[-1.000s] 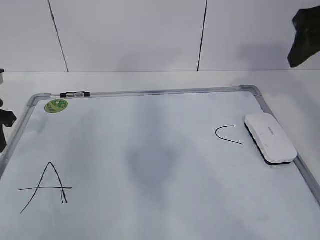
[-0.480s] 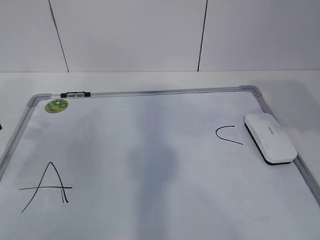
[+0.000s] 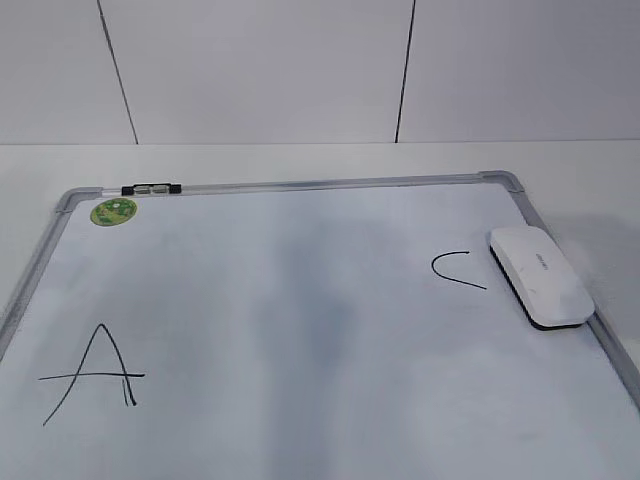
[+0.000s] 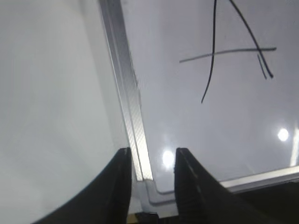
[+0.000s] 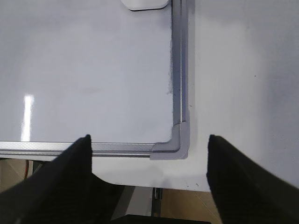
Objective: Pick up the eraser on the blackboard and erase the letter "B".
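The eraser, a white rounded block, lies flat on the whiteboard against its right frame. Its near end shows at the top of the right wrist view. No letter "B" shows; the board's middle is only a grey smudge. Neither arm shows in the exterior view. My left gripper is open and empty above the board's near left corner. My right gripper is wide open and empty above the board's near right corner.
A black "A" is at the board's near left, also in the left wrist view. A black "C" lies just left of the eraser. A marker and a green sticker are at the far left corner.
One second ago the right gripper showed at the exterior view's top right and the left arm at its left edge. Both have since left that view. Eraser and board have not moved.
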Controlling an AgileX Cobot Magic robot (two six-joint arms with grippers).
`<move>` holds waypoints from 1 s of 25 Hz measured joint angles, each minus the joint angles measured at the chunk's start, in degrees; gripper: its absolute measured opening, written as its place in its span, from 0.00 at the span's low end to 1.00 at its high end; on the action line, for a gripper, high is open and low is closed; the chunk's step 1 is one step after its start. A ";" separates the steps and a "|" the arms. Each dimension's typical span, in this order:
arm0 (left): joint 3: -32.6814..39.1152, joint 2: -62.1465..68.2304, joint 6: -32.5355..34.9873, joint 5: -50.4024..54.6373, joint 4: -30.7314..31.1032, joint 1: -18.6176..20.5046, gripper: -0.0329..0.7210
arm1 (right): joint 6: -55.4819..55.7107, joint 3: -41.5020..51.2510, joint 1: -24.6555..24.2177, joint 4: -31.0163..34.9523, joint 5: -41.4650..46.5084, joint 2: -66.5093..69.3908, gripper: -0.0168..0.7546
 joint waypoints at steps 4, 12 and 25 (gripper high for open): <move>3.94 -11.01 0.00 0.74 1.92 0.00 0.36 | 0.00 2.44 0.00 0.13 0.48 -8.01 0.76; 4.12 -33.90 0.00 1.75 2.17 0.00 0.36 | 0.00 4.54 0.00 -0.10 1.07 -22.97 0.76; 7.79 -59.43 0.26 2.04 4.56 0.00 0.36 | 0.00 13.39 0.00 -4.78 -1.93 -35.71 0.76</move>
